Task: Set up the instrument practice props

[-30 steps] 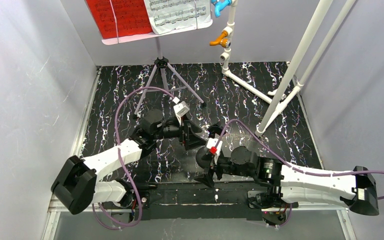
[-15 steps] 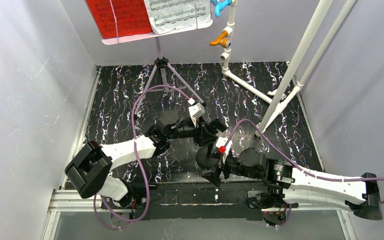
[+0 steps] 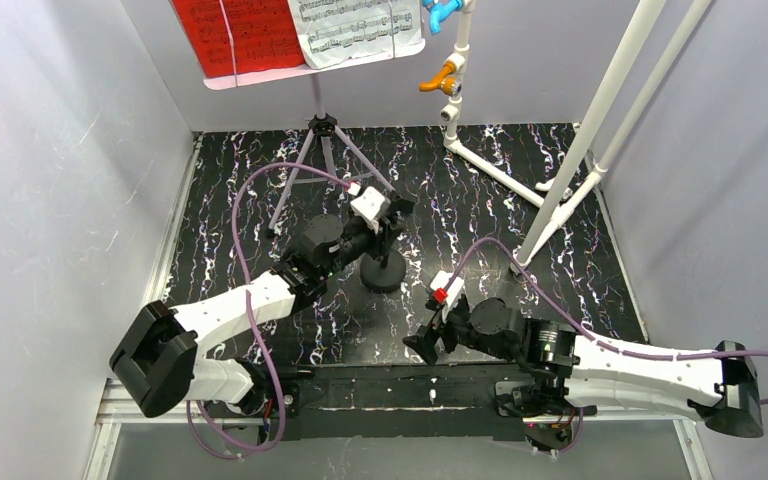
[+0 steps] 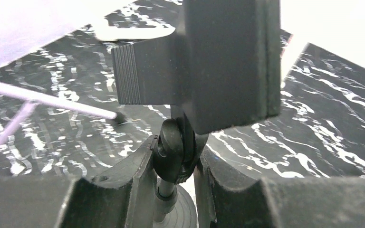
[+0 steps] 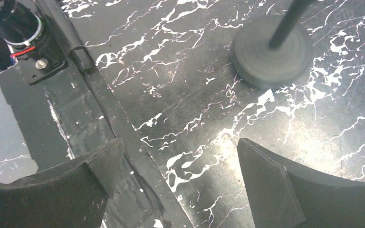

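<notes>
The black microphone stand (image 3: 383, 272) rests on its round base mid-mat. My left gripper (image 3: 397, 212) is shut on the stand's swivel joint (image 4: 176, 149), just under the blocky microphone head (image 4: 218, 61). The round base (image 4: 190, 211) shows below the fingers. My right gripper (image 3: 422, 345) hangs open over the mat's near edge, nothing between its fingers (image 5: 275, 185). In its view the base (image 5: 272, 52) lies ahead, apart from it. The lilac music stand (image 3: 325, 150) stands at the back on tripod legs, carrying a red page (image 3: 235, 35) and a white page (image 3: 355, 25).
A white pipe frame (image 3: 580, 150) with an orange tap (image 3: 440, 78) and a blue tap (image 3: 442, 12) fills the back right. One lilac tripod leg (image 4: 52, 99) ends close to the left gripper. Grey walls enclose the mat; a black rail (image 3: 360, 385) runs along the near edge.
My left gripper swung in beside the right gripper, shut on the microphone stand and moved it away toward the music stand. The right gripper stayed open and drew back slightly.
</notes>
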You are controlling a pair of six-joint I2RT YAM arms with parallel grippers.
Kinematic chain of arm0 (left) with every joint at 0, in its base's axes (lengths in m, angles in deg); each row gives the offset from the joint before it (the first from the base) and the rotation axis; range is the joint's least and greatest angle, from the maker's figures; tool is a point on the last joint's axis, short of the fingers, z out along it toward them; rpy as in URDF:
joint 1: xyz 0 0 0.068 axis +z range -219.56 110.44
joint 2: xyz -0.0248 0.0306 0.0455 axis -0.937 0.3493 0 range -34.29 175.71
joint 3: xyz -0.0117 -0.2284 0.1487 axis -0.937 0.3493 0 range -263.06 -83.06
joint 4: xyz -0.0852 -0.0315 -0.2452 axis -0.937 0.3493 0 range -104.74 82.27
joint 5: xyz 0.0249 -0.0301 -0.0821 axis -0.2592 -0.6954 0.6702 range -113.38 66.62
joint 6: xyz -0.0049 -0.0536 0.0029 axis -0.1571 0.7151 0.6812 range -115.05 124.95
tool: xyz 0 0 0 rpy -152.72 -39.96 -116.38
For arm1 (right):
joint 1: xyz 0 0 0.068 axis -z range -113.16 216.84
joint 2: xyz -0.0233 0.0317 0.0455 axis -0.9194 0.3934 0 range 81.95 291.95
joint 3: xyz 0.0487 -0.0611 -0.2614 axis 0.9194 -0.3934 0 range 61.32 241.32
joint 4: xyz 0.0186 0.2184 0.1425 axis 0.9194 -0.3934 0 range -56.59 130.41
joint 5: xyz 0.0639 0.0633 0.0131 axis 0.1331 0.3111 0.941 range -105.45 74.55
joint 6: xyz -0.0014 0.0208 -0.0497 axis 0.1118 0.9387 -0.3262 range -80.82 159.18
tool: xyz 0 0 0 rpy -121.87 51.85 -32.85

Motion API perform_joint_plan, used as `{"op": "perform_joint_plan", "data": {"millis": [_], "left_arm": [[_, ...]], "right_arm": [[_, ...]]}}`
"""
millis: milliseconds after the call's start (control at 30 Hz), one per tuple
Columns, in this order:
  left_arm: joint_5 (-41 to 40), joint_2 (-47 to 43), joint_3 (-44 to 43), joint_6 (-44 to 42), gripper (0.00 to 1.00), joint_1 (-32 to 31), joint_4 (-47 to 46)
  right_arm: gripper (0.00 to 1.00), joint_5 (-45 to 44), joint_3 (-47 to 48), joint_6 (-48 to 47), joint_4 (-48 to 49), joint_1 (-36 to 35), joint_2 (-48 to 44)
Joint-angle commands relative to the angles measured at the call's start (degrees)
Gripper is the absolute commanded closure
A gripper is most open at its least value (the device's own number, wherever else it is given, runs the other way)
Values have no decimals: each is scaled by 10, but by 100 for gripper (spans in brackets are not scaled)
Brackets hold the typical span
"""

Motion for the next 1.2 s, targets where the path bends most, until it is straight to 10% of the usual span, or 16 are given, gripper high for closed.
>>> {"op": "perform_joint_plan", "data": {"millis": [0,267,667,1167], "left_arm": [[-79,5,-58,-28,100,31,-4],[-88,46,-70,28,99,59,8],[-122,-105,19,96,2,62,98],[-302,-431,-141,155,2,72,751]], "right_arm": [[2,-29,-11,7,73,1,19],[2,-16,-23,23,128,2,72],[1,27,12,-6,151,4,157],[2,210,172,-12,367,2,505]]}}
